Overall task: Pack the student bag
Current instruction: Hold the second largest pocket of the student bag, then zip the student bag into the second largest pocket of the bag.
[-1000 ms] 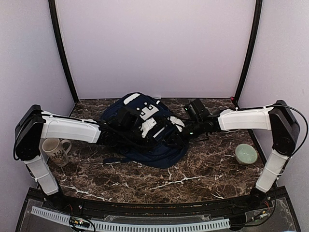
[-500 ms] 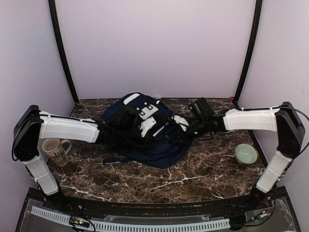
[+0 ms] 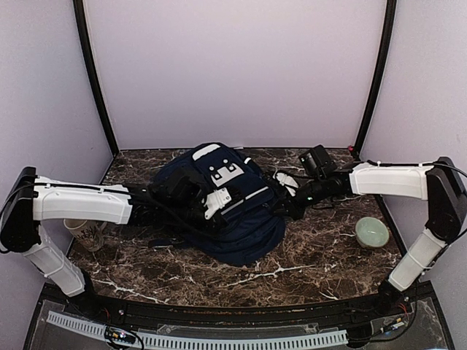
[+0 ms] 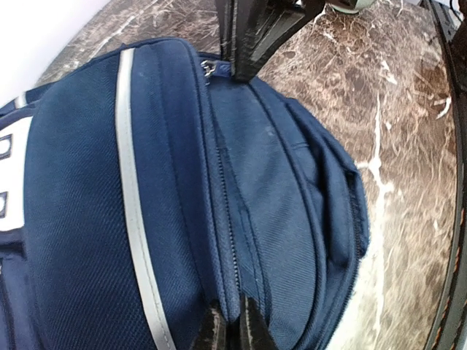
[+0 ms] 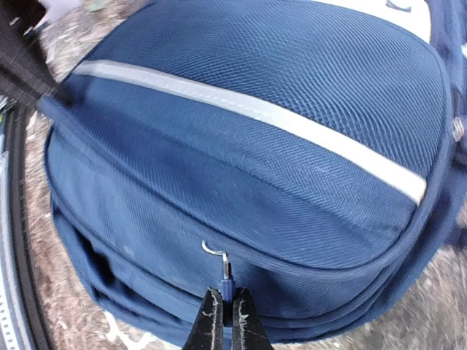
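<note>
The student bag (image 3: pixel 244 226), navy blue with a thin white stripe (image 5: pixel 255 109) and a grey-white patch, lies bulging in the middle of the table. My left gripper (image 3: pixel 208 211) is shut on a fold of the bag's fabric beside the zipper line (image 4: pixel 232 329). My right gripper (image 3: pixel 283 206) is at the bag's right side. In the right wrist view it (image 5: pixel 225 315) is shut on the small blue zipper pull (image 5: pixel 228 281), which hangs from a metal hook. The bag's zipper (image 4: pixel 228 219) runs closed between the two grippers.
A patterned mug (image 3: pixel 87 233) stands at the left, partly under my left arm. A pale green bowl (image 3: pixel 372 232) sits at the right. Marble tabletop (image 3: pixel 306 270) shows in front of the bag; walls close in the back and sides.
My right gripper has closed on the zipper pull and drawn slightly right. The left arm has shifted, and the bag now stands taller and rounder between the grippers.
</note>
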Action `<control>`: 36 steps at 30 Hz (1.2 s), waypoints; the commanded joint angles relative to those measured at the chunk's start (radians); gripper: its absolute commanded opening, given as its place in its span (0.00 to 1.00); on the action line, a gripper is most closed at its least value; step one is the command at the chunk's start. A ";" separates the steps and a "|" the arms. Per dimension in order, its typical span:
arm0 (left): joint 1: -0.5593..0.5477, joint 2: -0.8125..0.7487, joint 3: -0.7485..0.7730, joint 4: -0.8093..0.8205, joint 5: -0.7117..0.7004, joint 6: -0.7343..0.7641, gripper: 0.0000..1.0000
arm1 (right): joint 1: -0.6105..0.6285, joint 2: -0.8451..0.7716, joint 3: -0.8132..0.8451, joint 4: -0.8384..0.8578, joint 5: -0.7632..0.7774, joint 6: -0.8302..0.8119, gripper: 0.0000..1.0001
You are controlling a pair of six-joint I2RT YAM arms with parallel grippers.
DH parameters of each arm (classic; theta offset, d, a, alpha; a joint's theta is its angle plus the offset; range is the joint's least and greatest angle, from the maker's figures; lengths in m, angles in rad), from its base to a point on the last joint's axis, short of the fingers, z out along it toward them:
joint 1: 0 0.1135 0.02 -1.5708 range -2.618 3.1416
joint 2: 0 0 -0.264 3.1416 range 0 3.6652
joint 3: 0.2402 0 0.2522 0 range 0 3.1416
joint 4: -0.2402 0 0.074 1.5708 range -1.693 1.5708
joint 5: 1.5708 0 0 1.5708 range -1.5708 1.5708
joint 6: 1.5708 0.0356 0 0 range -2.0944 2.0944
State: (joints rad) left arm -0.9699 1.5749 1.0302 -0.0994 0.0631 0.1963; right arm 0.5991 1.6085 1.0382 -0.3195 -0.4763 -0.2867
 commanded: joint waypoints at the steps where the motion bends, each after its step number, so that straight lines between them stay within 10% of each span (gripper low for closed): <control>1: -0.006 -0.205 -0.145 -0.149 -0.193 0.048 0.00 | 0.055 -0.025 0.039 -0.044 -0.048 -0.056 0.00; 3: 0.013 -0.273 -0.199 -0.163 -0.233 0.056 0.00 | 0.108 -0.023 0.075 -0.074 -0.067 -0.075 0.00; 9: 0.002 -0.330 -0.143 -0.262 -0.190 0.023 0.58 | 0.229 0.022 0.107 -0.097 -0.085 -0.101 0.00; 13: -0.057 -0.283 -0.116 -0.163 -0.150 0.043 0.62 | 0.241 0.038 0.108 -0.106 -0.100 -0.105 0.00; 21: -0.066 -0.094 -0.031 0.013 -0.101 0.112 0.59 | 0.240 0.033 0.095 -0.101 -0.100 -0.109 0.00; 36: -0.066 -0.003 -0.006 0.052 -0.177 0.180 0.02 | 0.161 0.018 0.056 -0.145 -0.039 -0.119 0.00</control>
State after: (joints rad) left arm -1.0416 1.6226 1.0504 -0.0772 -0.0780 0.3599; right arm 0.8078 1.6505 1.1145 -0.4309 -0.4965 -0.3847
